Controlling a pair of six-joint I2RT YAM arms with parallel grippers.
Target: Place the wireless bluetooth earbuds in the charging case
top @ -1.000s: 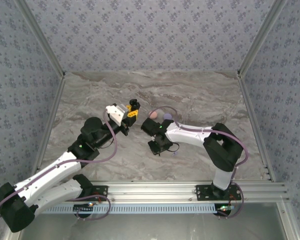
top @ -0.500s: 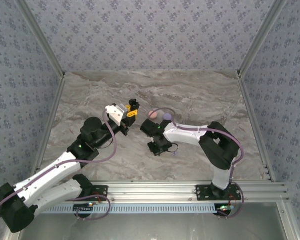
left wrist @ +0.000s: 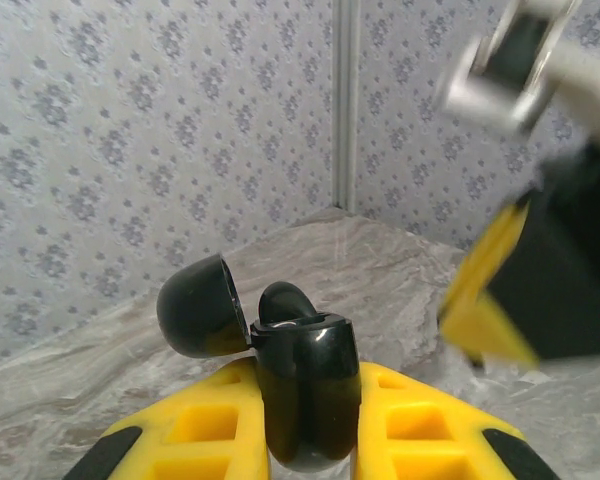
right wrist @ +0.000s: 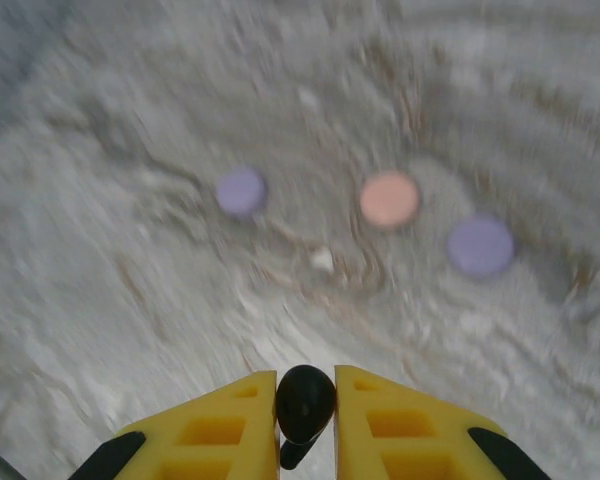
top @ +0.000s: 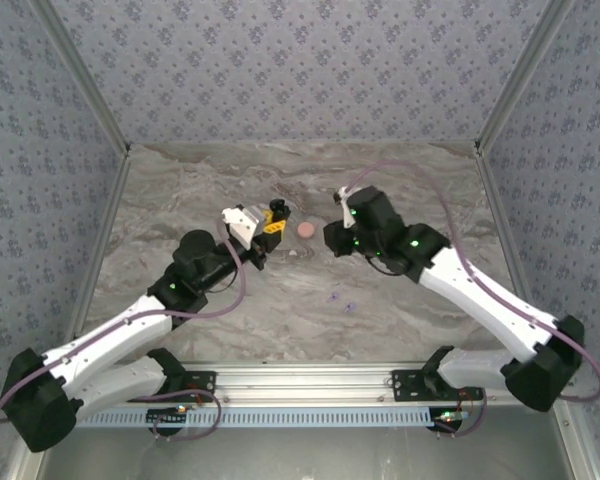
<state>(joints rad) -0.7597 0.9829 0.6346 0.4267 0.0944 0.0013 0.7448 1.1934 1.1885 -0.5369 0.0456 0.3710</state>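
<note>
The black earbud sits at the bottom centre of the right wrist view. The right gripper has its yellow fingers closed hard on the bud's rounded head, and the thin end trails toward the bottom edge. You have it pinched by the bulb, I'd judge, so the stem stays free to lead into a well.

Its target, the black charging case, is at the bottom centre of the left wrist view, clamped by the flanks in the left gripper. The lid is thrown back to the left, leaving the top exposed. A dark rounded shape pokes out of the opening. It may be a bud already seated, but you cannot tell for sure.

The case appears to be held up off the table, likely so it cannot skid when the bud is pressed in.

In the overhead view the two grippers face each other near the middle of the frame, with a pink round case lying between them. Two tiny lilac buds lie loose just below centre. Blurred lilac round cases flank the pink one across the middle of the right wrist view.
</note>
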